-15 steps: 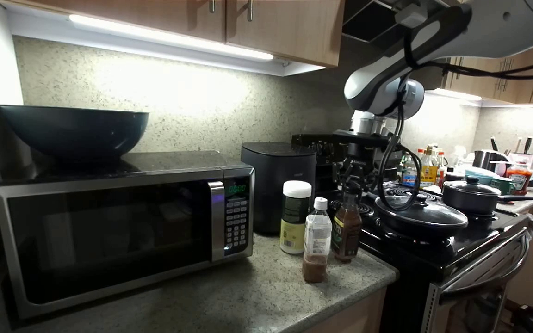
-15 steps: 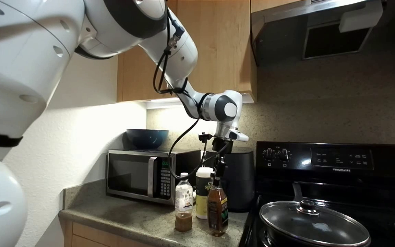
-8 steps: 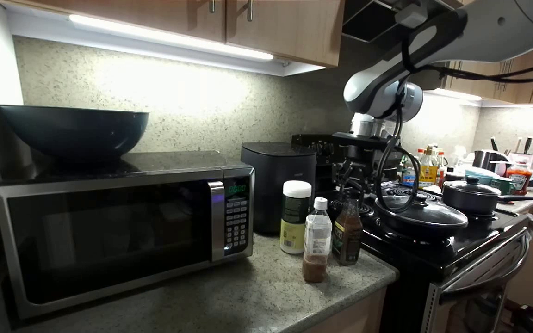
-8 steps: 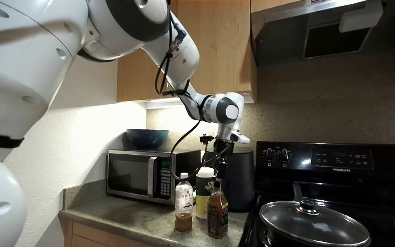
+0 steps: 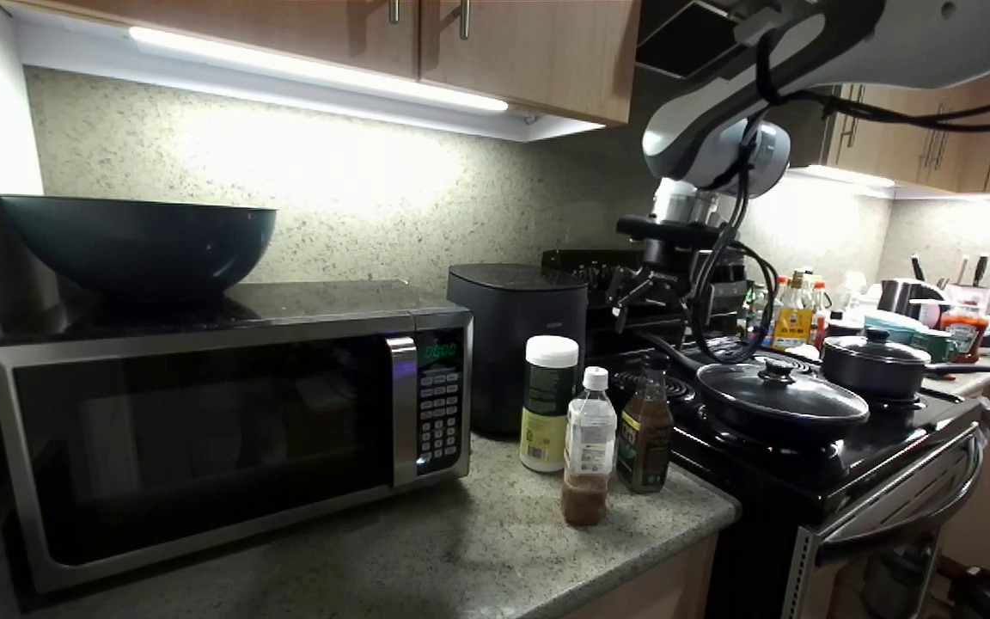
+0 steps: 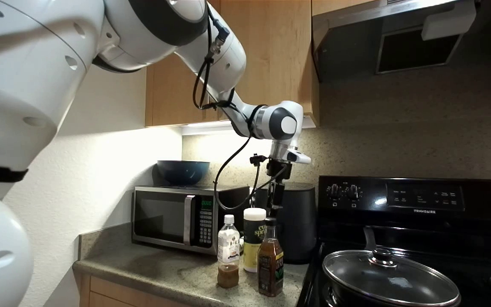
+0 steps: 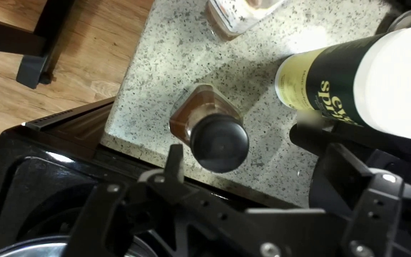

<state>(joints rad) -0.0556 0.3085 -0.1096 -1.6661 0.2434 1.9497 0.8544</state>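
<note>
A brown sauce bottle (image 5: 645, 440) with a black cap stands upright on the counter, in both exterior views. In the wrist view its black cap (image 7: 219, 143) lies near the left finger (image 7: 174, 160), with a wide gap across to the right finger (image 7: 344, 167). My gripper (image 5: 651, 316) is open above that bottle, apart from it and holding nothing. Beside it stand a clear bottle (image 6: 228, 251) with a white cap, part full of brown stuff, and a green and yellow canister (image 7: 330, 78) with a white lid.
A microwave (image 5: 229, 430) bearing a dark blue bowl (image 5: 134, 245) occupies the left of the counter (image 5: 495, 550). Behind the bottles rises a black appliance (image 5: 516, 344). The stove, with a lidded pan (image 6: 390, 277), adjoins the counter's edge. Cabinets (image 6: 267, 55) hang above.
The brown bottle, gripped near its cap and slightly tilted a second ago, has come down upright on the counter. My gripper has let go, opened wide and risen above it.
</note>
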